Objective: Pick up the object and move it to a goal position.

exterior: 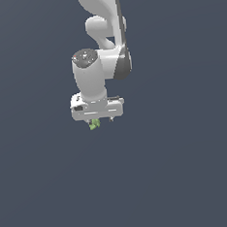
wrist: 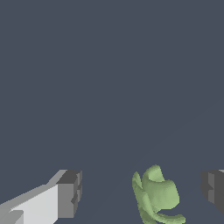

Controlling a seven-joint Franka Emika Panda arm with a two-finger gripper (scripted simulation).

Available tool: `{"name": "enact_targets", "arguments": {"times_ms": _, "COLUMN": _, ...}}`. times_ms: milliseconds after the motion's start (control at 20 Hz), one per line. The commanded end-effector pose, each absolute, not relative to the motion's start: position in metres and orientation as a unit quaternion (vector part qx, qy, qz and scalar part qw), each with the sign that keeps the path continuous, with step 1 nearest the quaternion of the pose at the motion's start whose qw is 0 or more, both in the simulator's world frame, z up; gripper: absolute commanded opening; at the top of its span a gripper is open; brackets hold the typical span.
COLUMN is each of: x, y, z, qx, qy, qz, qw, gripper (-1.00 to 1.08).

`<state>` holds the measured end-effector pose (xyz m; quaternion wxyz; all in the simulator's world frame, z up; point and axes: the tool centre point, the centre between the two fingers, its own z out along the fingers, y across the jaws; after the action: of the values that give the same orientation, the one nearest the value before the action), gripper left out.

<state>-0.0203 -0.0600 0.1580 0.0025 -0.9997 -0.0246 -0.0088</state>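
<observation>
- Gripper (exterior: 100,120) hung below the white arm (exterior: 104,38), fingers (wrist: 69,194) spread wide with gaps on both sides of the object
- Object (wrist: 156,197), green and lumpy, sat between the fingers, touching neither, nearer one of them
- Dark plain ground (exterior: 189,177) lay all around

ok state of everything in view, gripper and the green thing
gripper: open, fingers apart, neither pad touching the object
object: between the fingers, nearer one of them, not gripped; in the exterior view it shows just under the gripper
arm: reaching down over the object, gripper pointing downward
</observation>
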Motion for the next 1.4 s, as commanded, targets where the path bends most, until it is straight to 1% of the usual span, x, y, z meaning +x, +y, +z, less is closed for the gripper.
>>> {"name": "enact_targets", "arguments": {"times_ms": 0, "x": -0.03, "y": -0.068, "z": 0.149, "qx": -0.999, "qy": -0.043, "qz": -0.008, "qw": 0.002, "gripper": 1.0}}
{"name": "enact_targets", "arguments": {"times_ms": 450, "x": -0.075, "y": -0.098, "z": 0.112, "qx": -0.992, "qy": -0.123, "qz": -0.003, "qw": 0.0, "gripper": 1.0}}
{"name": "enact_targets", "arguments": {"times_ms": 750, "x": -0.097, "y": -0.109, "z": 0.098, "qx": -0.987, "qy": -0.159, "qz": -0.001, "qw": 0.0, "gripper": 1.0}}
{"name": "enact_targets", "arguments": {"times_ms": 1050, "x": -0.108, "y": -0.114, "z": 0.091, "qx": -0.984, "qy": -0.177, "qz": 0.0, "qw": 0.0, "gripper": 1.0}}
{"name": "enact_targets", "arguments": {"times_ms": 1350, "x": -0.109, "y": -0.114, "z": 0.089, "qx": -0.984, "qy": -0.177, "qz": 0.0, "qw": 0.0, "gripper": 1.0}}
